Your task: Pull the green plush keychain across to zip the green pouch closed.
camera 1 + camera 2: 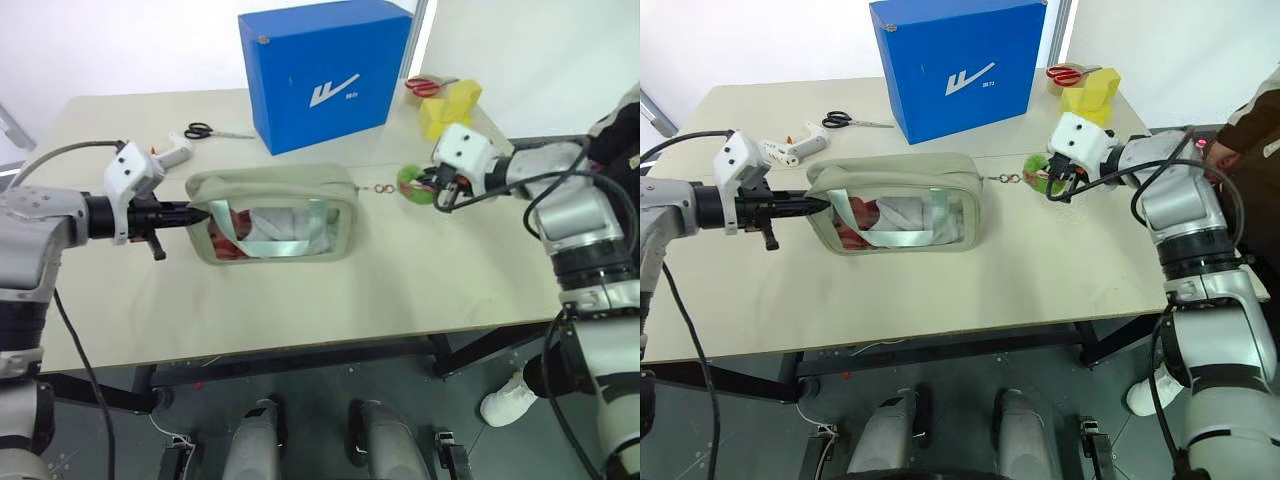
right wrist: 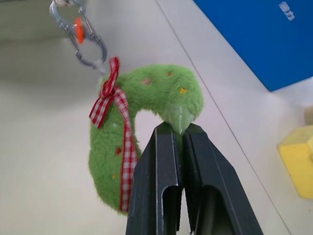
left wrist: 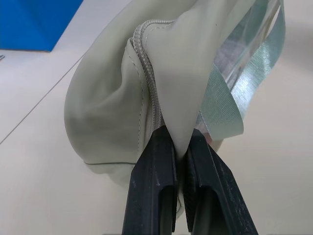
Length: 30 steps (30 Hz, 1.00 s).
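Right end effector (image 2: 178,134) clamps green plush keychain (image 2: 146,142) beside green pouch (image 1: 275,215).

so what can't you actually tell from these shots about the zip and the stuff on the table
- Zipper slider: too small in the eye views to tell whether the green pouch is fully zipped, though the green plush keychain sits past its end.
- Pouch contents: the clear window's glare blurs the red and grey-white items.
- White tool: too small to identify.
- Person's sleeve: cut off by the picture's edge.
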Each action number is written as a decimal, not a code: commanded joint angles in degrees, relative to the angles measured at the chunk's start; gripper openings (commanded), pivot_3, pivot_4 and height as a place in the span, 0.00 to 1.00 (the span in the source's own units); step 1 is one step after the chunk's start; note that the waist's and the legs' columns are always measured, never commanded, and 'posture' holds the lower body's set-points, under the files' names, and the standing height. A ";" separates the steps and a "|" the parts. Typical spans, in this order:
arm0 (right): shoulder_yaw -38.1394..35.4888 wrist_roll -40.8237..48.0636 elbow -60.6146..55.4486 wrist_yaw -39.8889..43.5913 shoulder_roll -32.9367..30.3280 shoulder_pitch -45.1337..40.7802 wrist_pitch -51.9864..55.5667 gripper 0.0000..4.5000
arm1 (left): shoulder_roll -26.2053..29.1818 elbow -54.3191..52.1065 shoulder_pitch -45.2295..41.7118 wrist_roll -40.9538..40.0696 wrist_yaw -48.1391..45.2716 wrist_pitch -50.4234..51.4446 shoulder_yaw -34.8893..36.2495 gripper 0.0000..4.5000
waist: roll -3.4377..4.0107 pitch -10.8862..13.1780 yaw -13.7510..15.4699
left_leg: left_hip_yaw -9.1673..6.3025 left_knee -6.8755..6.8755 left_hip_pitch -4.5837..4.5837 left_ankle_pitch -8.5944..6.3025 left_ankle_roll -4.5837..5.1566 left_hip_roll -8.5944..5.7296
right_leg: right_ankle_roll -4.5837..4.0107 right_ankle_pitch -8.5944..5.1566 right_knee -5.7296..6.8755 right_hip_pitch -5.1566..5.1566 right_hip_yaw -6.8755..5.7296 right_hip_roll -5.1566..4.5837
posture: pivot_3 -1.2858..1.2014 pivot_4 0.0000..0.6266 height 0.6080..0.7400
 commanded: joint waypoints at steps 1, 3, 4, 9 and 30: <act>-2.85 2.85 -0.05 -6.39 6.81 3.24 2.96 0.01 | 0.92 -0.33 -0.78 0.35 0.02 0.56 0.43 0.00 | -0.03 -0.02 -0.01 | 0.00 0.01 0.01 0.00 0.00 0.00 | 0.00 0.00 0.00 0.03 0.00 0.00 | 0.52 0.24 1.00; -3.57 4.55 -0.30 -8.85 11.82 4.85 5.15 0.01 | 1.01 -0.29 -0.88 0.41 -0.07 0.69 0.41 0.00 | -0.03 -0.02 -0.04 | -0.01 0.01 0.04 0.00 0.00 0.00 | -0.01 0.01 0.01 0.05 0.00 0.01 | 0.52 0.24 1.00; -3.88 4.87 -0.27 -10.14 13.63 5.22 6.01 0.01 | 1.05 -0.42 -0.82 0.46 -0.09 0.74 0.36 0.00 | -0.02 -0.01 -0.03 | -0.01 0.00 0.04 0.01 0.01 0.00 | -0.01 0.02 0.03 0.05 0.00 0.02 | 0.52 0.24 1.00; -0.62 3.83 -1.35 -9.55 16.73 8.00 6.28 0.01 | 1.30 -1.84 -0.11 0.17 0.14 1.63 0.62 0.00 | -0.01 -0.01 0.24 | -0.01 0.06 0.00 0.08 0.12 0.00 | 0.00 0.02 0.05 0.09 0.00 0.02 | 0.52 0.24 1.00; -4.39 10.58 -9.12 3.34 6.37 3.78 10.56 0.55 | 1.78 -1.53 -0.92 -3.64 -0.21 4.41 3.40 0.47 | -0.13 -0.08 0.25 | -0.03 0.06 0.05 0.01 0.02 0.00 | -0.01 0.01 0.03 0.13 0.02 0.02 | 0.52 0.24 1.00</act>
